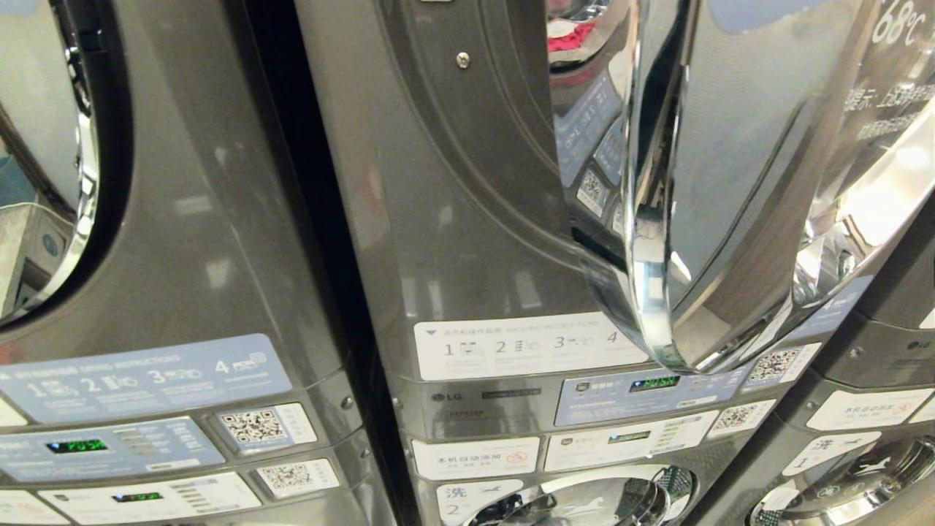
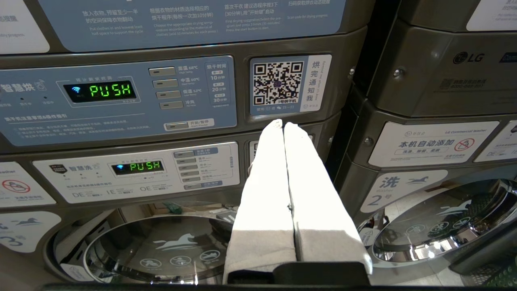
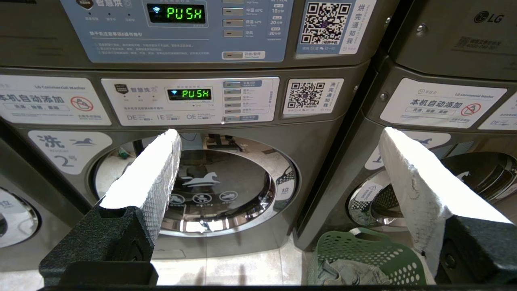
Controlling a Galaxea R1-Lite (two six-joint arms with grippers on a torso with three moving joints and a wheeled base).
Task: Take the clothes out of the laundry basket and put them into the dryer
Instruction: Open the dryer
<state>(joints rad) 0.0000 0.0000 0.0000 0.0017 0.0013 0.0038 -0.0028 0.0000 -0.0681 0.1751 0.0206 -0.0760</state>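
Some clothes [image 3: 347,275] remain in the laundry basket [image 3: 363,250], at five o'clock of the empty, wide-apart right claw [image 3: 278,169]; left claw [image 2: 282,125] pressed together, loading unfinished.

Head camera sits close to the stacked machines, looking down their fronts at the open dryer door [image 1: 701,190]. Both wrist cameras face the control panels [image 2: 117,101] from lower and closer in (right wrist lowest), sharing the "PUSH" displays [image 3: 190,94].
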